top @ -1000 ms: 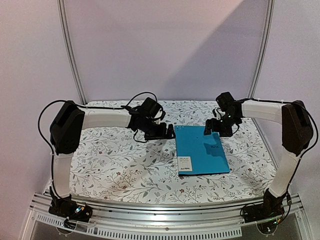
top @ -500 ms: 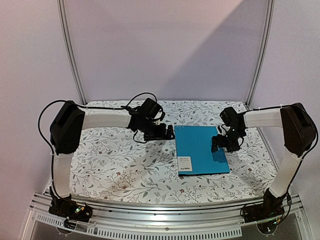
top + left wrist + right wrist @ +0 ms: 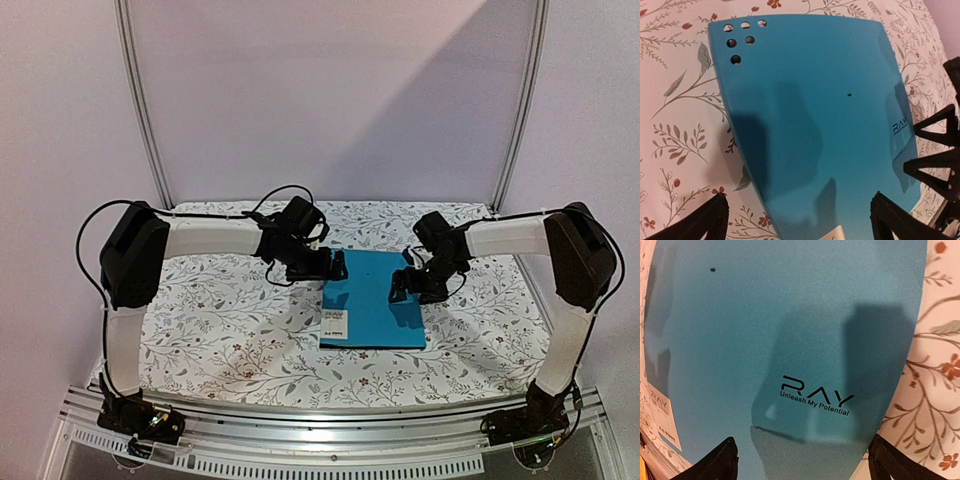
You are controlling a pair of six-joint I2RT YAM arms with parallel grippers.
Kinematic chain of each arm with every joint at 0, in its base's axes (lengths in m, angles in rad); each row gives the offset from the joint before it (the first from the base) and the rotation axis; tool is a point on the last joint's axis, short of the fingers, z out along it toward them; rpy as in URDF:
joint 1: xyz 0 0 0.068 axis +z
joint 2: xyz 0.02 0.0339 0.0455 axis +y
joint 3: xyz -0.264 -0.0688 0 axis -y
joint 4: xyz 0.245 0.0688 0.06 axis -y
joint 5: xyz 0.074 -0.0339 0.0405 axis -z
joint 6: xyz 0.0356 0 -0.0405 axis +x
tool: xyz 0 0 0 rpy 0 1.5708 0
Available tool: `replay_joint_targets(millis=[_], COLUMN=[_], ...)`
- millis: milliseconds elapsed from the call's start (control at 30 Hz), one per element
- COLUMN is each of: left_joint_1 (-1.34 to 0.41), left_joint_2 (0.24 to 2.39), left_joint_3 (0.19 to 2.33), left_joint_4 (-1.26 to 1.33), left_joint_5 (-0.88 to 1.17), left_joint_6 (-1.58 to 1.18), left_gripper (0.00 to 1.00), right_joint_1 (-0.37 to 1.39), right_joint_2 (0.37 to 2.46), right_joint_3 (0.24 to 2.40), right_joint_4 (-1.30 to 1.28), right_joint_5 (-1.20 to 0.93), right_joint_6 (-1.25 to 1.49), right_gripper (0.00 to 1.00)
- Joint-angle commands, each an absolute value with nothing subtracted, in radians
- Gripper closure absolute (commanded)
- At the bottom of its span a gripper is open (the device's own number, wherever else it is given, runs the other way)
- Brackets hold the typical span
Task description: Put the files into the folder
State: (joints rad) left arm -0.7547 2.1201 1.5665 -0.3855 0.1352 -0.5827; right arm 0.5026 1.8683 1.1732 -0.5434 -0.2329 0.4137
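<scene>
Surface: we work over a floral tablecloth (image 3: 220,320), with plain pale walls behind.
Folder: the folder (image 3: 372,305) lies shut and flat, teal cover up, directly beneath both sets of fingers; we see no files.
Left gripper (image 3: 335,265): spread wide, empty, at the folder's far corner.
Right gripper (image 3: 402,288): spread wide, empty, logo (image 3: 815,394) just ahead of its fingers.
Handling: we judge the cover stiff, light and slick; best pinched at a free edge.

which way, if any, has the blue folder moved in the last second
Yes: the folder has slid left, away from the right arm's base.
</scene>
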Motion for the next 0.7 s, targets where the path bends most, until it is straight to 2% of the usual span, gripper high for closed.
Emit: replay_joint_targets(millis=[0, 267, 400, 467, 667], left_joint_1=[-0.741, -0.741, -0.741, -0.740, -0.724], left_joint_2=[2.119, 2.128, 2.106, 2.086, 1.998], left_joint_3=[1.588, 1.588, 1.593, 1.600, 1.643], left_joint_4=[-0.410, -0.413, -0.419, -0.428, -0.478], left_joint_5=[0.102, 0.088, 0.046, -0.009, -0.268], left_joint_6=[-0.563, -0.561, -0.551, -0.529, -0.415], left_gripper=[0.00, 0.00, 0.01, 0.00, 0.00], right_joint_1=[0.534, 0.502, 0.501, 0.501, 0.499], right_joint_2=[1.908, 1.852, 1.766, 1.668, 1.472], right_joint_3=[1.229, 1.213, 1.139, 1.071, 0.968], right_joint_4=[-0.574, -0.606, -0.509, -0.416, -0.244], right_joint_5=[-0.247, -0.188, -0.104, -0.042, 0.162], right_joint_6=[0.413, 0.385, 0.378, 0.371, 0.296], right_gripper=[0.11, 0.09, 0.05, 0.01, 0.01])
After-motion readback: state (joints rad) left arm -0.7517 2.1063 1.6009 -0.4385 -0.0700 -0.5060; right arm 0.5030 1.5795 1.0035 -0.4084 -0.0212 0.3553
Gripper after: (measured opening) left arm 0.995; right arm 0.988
